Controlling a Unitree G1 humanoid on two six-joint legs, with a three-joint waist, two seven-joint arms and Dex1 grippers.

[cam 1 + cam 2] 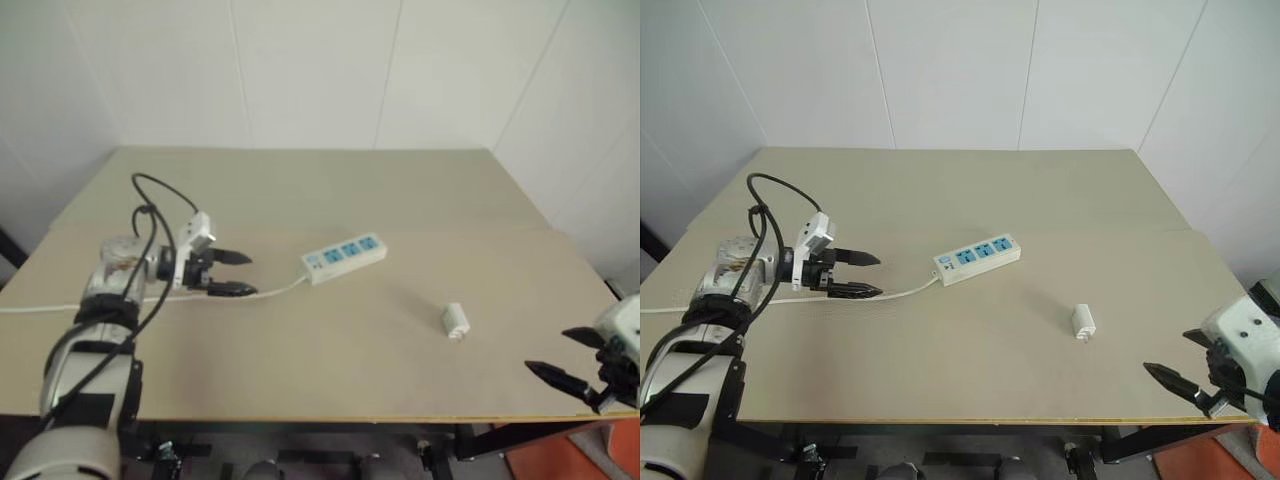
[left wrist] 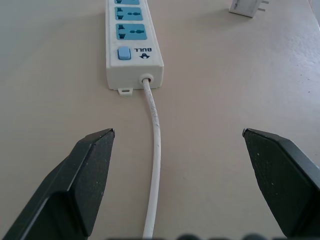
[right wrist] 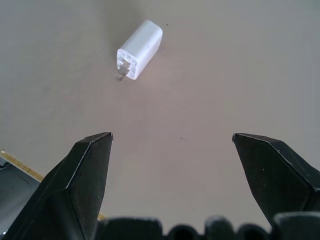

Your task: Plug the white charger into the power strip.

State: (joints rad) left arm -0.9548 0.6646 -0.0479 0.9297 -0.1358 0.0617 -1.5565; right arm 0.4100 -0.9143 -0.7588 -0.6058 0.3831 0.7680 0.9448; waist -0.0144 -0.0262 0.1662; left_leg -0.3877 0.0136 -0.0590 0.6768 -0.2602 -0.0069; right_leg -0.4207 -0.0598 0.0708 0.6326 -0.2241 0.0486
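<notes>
Right now both grippers gape empty, so the right gripper should straddle the charger lying near-right of the power strip, while the left gripper steadies that.

The left arm is extended forward with its wrist bent, so that the left pincer is pointed toward the robot's right; its black fingers are spread wide and nothing is held. The right pincer is kept low at the right, fingers likewise parted and empty.
</notes>
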